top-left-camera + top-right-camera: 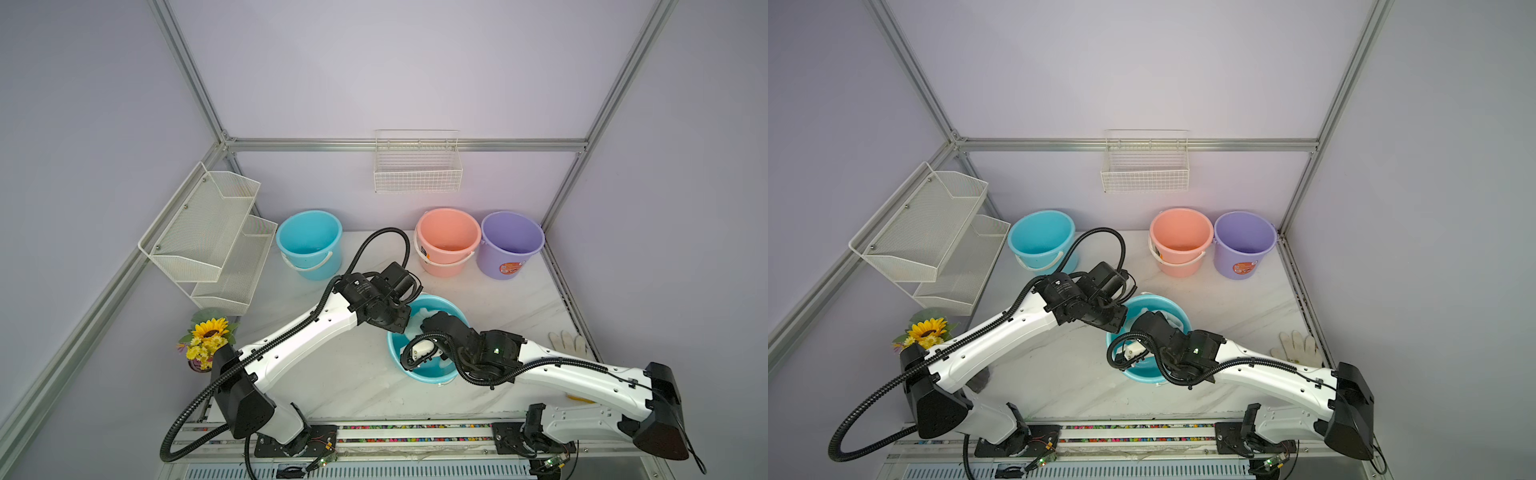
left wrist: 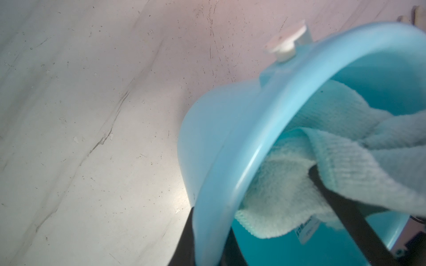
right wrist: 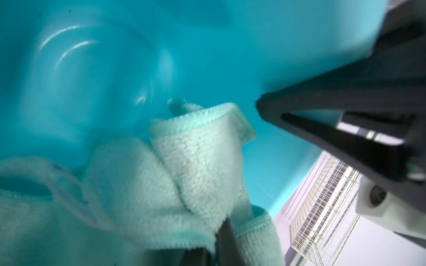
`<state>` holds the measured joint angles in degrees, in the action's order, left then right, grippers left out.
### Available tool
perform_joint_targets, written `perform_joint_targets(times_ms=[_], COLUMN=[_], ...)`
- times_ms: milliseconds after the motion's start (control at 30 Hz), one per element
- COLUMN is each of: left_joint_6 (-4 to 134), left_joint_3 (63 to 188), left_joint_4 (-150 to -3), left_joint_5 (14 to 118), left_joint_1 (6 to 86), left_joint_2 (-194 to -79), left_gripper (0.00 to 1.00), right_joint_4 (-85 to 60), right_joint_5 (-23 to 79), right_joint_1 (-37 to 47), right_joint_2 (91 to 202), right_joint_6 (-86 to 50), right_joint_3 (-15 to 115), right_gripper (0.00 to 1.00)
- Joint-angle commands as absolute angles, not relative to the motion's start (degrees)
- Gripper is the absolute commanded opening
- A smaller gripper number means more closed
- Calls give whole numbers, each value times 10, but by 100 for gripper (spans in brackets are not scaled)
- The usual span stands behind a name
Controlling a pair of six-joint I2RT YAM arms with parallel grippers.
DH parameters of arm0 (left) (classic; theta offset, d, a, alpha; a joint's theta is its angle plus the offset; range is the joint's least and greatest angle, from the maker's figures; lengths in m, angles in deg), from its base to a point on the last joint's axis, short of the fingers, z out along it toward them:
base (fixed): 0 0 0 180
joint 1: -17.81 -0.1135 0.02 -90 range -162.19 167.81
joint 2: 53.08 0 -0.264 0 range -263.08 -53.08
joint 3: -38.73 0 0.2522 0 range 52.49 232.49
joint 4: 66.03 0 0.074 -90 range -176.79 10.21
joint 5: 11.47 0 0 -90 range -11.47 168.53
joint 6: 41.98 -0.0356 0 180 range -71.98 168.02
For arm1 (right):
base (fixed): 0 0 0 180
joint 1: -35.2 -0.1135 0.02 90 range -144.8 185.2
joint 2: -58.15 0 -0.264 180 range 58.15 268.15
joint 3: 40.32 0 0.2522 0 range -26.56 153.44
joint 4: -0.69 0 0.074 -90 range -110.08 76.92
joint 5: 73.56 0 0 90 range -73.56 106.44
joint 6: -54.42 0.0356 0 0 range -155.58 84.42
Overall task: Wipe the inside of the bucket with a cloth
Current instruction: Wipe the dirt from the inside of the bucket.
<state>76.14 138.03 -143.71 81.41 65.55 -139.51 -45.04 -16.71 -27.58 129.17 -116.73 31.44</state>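
Bucket of sky-blue plastic (image 1: 428,376), round and open-topped. Left gripper (image 2: 211,221) is closed narrowly on the bucket's rim, one finger inside the wall and one outside. Right gripper (image 3: 214,241), inside the bucket, pinches the pale mint-green terry cloth (image 3: 196,161), which lies bunched against the bucket's inner wall.

marble table (image 1: 519,307): teal bucket (image 1: 430,376), blue bucket (image 1: 309,266), pink bucket (image 1: 444,268), purple bucket (image 1: 494,262), glove (image 1: 567,341)
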Motion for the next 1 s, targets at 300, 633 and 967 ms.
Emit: perform_joint_targets(times_ms=[300, 633, 967], left_joint_6=[768, 761, 762], left_joint_3=[1398, 1395, 1388], left_joint_4=[-1408, -1398, -1390], left_joint_5=[785, 770, 774], left_joint_1=[652, 652, 652], left_joint_2=[-1383, -1374, -1368], left_gripper=[0, 0, 0], right_joint_4=[-492, -370, -326], right_joint_5=[-145, -24, 65], right_joint_1=[-269, -201, -153], right_joint_2=[1336, 1432, 1490], right_joint_6=[-1135, -1103, -1044], right_joint_3=[294, 257, 240], right_gripper=[0, 0, 0])
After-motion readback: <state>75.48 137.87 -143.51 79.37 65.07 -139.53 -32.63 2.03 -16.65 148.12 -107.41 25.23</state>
